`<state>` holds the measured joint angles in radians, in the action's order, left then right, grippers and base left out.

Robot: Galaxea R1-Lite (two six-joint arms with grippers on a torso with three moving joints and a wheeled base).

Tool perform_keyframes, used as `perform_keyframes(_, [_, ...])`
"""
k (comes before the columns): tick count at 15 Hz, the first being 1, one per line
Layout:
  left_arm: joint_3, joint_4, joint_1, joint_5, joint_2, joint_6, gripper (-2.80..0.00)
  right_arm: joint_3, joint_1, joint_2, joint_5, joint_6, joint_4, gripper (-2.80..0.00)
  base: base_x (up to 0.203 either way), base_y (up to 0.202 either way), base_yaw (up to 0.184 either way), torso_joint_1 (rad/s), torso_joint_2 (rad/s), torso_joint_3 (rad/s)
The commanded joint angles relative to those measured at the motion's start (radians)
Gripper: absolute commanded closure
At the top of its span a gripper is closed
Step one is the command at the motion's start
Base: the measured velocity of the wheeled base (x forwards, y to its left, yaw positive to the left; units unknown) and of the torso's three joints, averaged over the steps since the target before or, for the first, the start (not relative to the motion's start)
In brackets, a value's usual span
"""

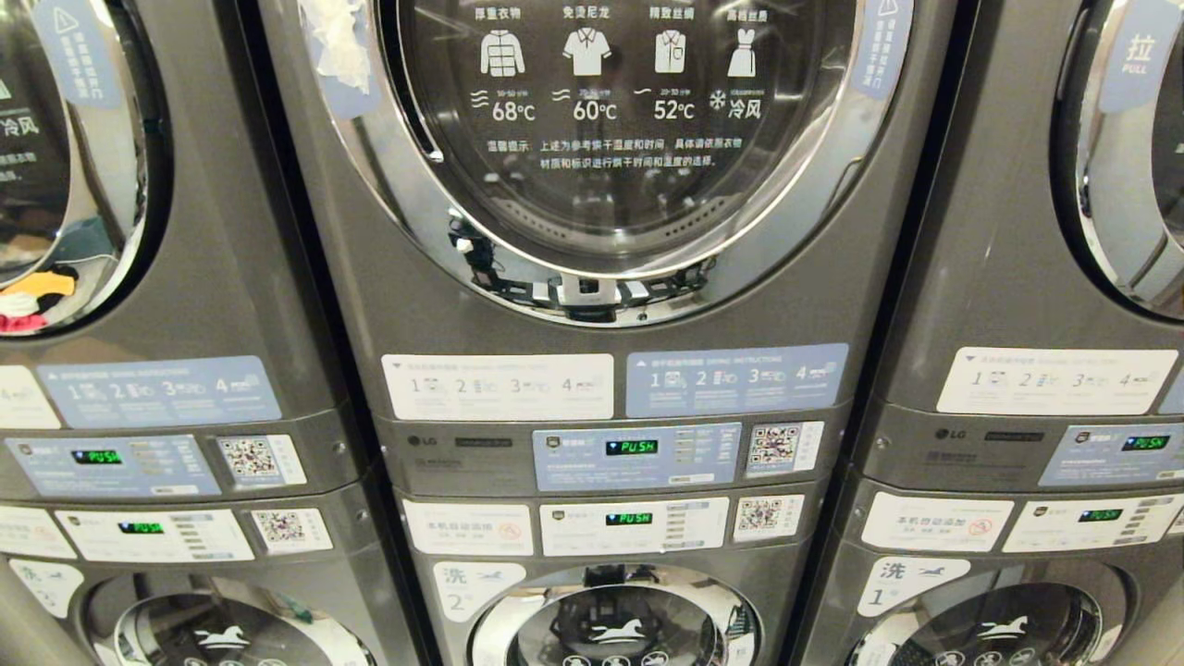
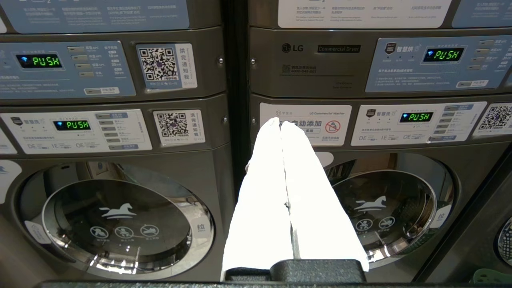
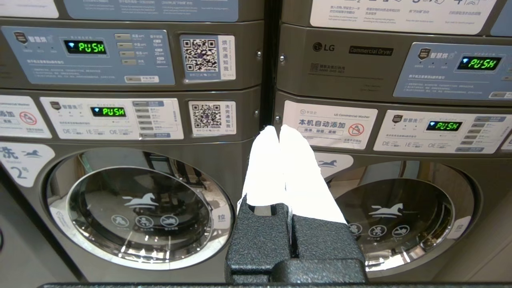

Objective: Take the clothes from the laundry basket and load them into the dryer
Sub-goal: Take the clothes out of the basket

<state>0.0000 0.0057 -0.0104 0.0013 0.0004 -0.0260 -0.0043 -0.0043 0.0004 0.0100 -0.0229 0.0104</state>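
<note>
Dryer (image 1: 610, 139) door closed, left gripper (image 2: 279, 122) and right gripper (image 3: 279, 129) empty.

Head view faces the dryer door (image 1: 610, 139) closely; wrist views share lower panels.

Dryer door (image 1: 610, 139) top cut off

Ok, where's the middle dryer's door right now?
In the head view the middle dryer door is top centre, shut, straight above its blue control panel, with another machine's door on either side.
</note>
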Motion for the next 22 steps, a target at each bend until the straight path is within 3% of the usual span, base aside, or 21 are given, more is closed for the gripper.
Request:
perform_keyframes(1, [0.000,0.000,0.000,0.000,0.000,0.000,0.00,0.000,0.000,0.000,-0.001,0.006,0.000,0.00,0.000,0.000,0.000,-0.059,0.13,0.073])
perform_keyframes(22, [0.000,0.000,0.000,0.000,0.000,-0.002,0.00,0.004,0.000,0.000,-0.007,0.018,-0.013,0.00,0.000,0.000,0.000,-0.057,0.12,0.065])
